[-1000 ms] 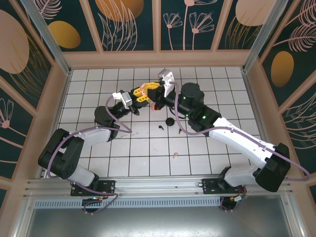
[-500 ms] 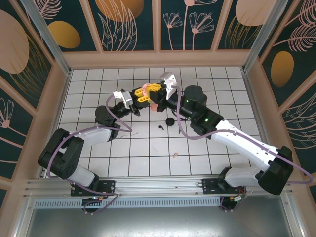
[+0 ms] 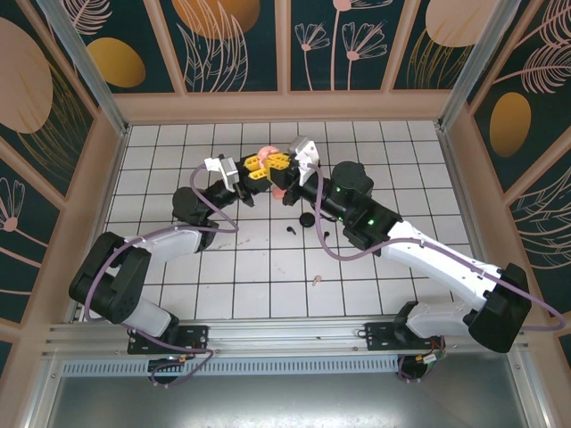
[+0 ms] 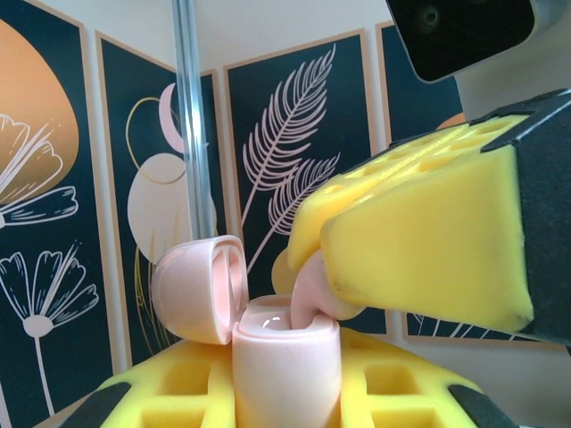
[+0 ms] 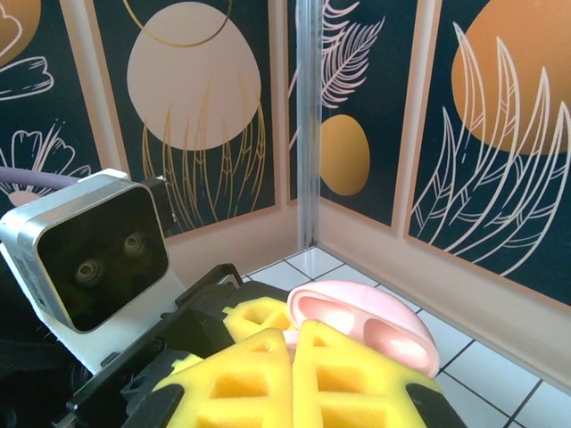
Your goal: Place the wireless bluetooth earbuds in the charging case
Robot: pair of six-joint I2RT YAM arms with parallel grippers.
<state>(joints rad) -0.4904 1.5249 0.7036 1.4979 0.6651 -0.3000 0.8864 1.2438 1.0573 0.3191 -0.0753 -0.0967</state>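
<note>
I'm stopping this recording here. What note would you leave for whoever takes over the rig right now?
Left gripper: jaws shut on the pink case, lid open.
Right gripper: jaws shut on a pink earbud, its tip at the case's well, not clearly seated.
On the table: black case, black earbud, second pink earbud.
Done: nothing visibly seated yet.
Left: seat this earbud, then fetch the loose ones.

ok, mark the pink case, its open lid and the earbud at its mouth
pink case (image 4: pixel 285 374), left wrist view, front wall of the body.
lid (image 4: pixel 183 294), left wrist view, outer shell.
pink earbud (image 4: pixel 308 290), left wrist view, rounded part above the case mouth.
</note>
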